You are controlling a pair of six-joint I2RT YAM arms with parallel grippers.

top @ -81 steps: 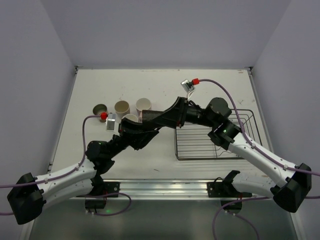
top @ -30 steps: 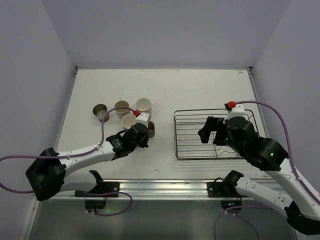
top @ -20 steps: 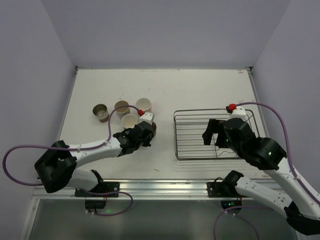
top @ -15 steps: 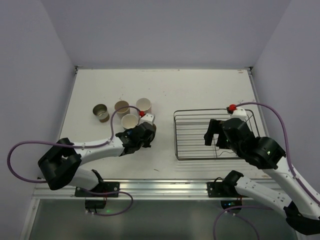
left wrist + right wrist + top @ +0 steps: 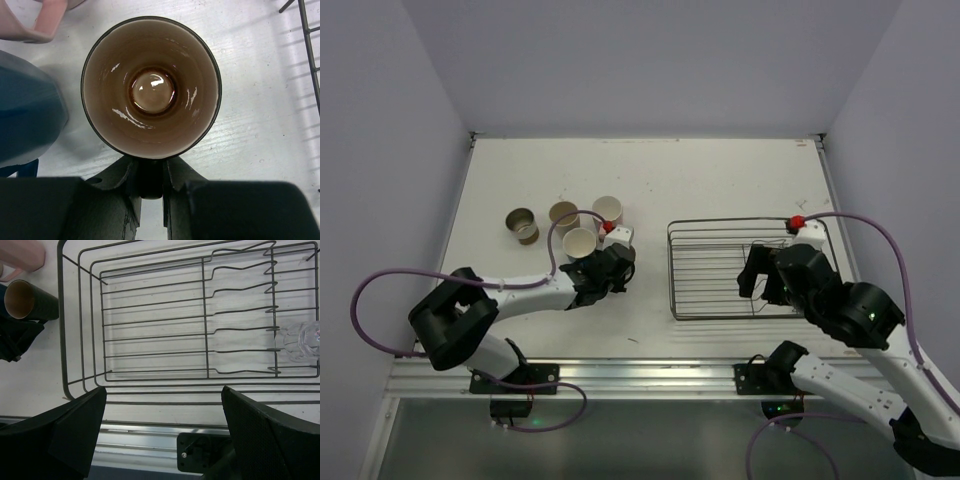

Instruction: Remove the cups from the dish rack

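Observation:
The dark brown cup (image 5: 150, 87) stands upright on the white table, seen from straight above. My left gripper (image 5: 150, 170) is shut on its handle (image 5: 150, 182). Beside it are the blue cup (image 5: 30, 120) and the pink cup (image 5: 47, 20). In the top view the left gripper (image 5: 608, 264) holds the brown cup (image 5: 625, 258) by the blue cup (image 5: 579, 241), the pink cup (image 5: 607, 209) and a beige and a dark cup. The dish rack (image 5: 202, 315) holds a clear glass. My right gripper (image 5: 162, 430) hangs open over its near side (image 5: 760, 275).
The dish rack (image 5: 671, 270) lies right of the cup group. An aluminium rail (image 5: 650, 375) runs along the table's near edge, with the right arm's base mount (image 5: 200, 452) on it. Pale walls close in the table on three sides.
The left arm has stretched lower and further right while the brown cup stays in its grip near the other cups. The right gripper has drifted right and nearer over the rack, still open.

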